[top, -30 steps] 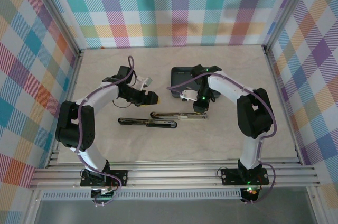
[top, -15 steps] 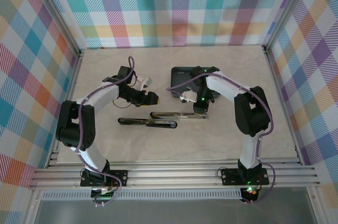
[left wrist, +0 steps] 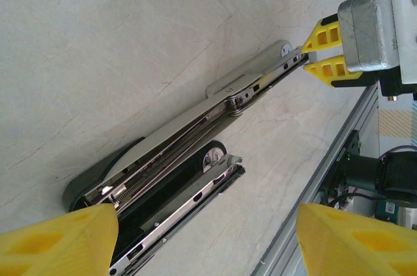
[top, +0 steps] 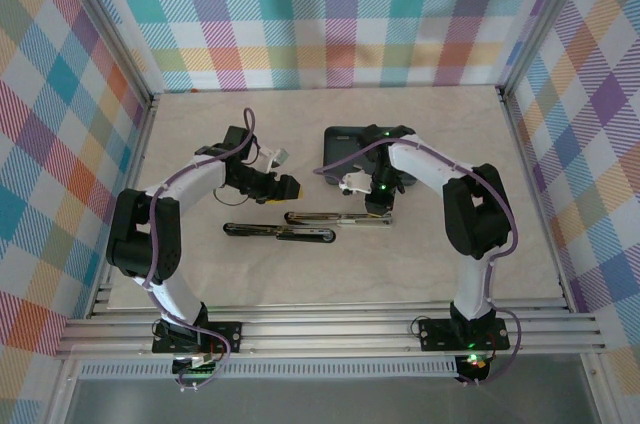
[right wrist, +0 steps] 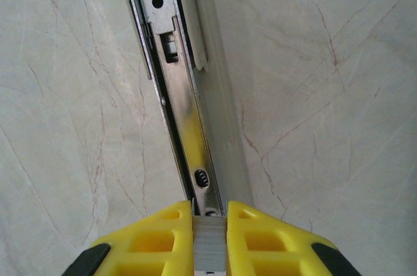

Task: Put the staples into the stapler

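Observation:
The stapler (top: 305, 228) lies opened out flat on the table, a long metal and black bar running left to right. Its open magazine channel (right wrist: 186, 113) runs straight up from my right gripper (right wrist: 210, 219), which is shut on a short silver-grey strip of staples (right wrist: 210, 250) right at the channel's end. Seen from the left wrist, the stapler (left wrist: 195, 152) stretches diagonally, with the right gripper (left wrist: 320, 51) at its far tip. My left gripper (left wrist: 208, 250) hangs open above the stapler's near half, its yellow fingers (left wrist: 58, 240) touching nothing. From above, the left gripper (top: 285, 186) sits just behind the stapler.
A dark grey tray (top: 345, 142) sits at the back, behind the right gripper (top: 378, 206). An aluminium rail (left wrist: 339, 159) borders the table's near edge. Checked walls enclose the table on three sides.
The right arm's elbow has shifted slightly, while its gripper stays at the stapler's right end with the staples. The left arm has not moved.

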You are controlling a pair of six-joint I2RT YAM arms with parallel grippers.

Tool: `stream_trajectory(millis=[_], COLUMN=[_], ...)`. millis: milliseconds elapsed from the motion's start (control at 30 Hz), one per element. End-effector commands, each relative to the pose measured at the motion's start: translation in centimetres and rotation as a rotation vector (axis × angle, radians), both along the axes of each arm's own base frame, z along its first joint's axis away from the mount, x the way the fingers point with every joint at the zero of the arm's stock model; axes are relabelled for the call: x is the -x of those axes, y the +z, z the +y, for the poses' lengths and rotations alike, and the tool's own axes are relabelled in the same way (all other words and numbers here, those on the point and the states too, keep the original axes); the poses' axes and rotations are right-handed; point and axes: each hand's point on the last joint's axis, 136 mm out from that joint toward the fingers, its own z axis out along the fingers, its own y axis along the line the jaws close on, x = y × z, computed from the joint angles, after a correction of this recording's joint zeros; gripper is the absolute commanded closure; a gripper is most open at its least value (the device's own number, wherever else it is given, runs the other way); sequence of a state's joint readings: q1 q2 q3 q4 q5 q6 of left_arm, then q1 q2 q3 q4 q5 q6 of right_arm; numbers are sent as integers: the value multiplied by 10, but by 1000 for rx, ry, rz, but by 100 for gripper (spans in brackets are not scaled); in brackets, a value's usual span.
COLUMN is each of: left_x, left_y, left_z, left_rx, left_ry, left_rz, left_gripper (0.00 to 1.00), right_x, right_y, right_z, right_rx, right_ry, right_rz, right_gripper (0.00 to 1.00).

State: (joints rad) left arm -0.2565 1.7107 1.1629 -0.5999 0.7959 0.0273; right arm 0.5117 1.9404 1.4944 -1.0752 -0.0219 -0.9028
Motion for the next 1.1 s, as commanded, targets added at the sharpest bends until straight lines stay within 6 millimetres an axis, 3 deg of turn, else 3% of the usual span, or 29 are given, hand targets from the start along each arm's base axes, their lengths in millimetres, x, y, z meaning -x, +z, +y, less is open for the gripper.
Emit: stream_trajectory(millis=[0, 833, 1067], left_x=[-3, -3, -3], left_y=[5, 5, 4], left_z=[1, 0, 0], left_rx=[20, 19, 17], left_ry=[-5, -6, -6], left_rz=[-3, -1, 0], left_gripper=[28, 28, 28], right_x=[1, 8, 5], right_y=[7, -5, 0], right_z=[1, 0, 1], right_rx=[5, 44, 37], right_ry=[33, 64, 63], right_rz=[-6, 26, 8], right_gripper=[84, 84, 84])
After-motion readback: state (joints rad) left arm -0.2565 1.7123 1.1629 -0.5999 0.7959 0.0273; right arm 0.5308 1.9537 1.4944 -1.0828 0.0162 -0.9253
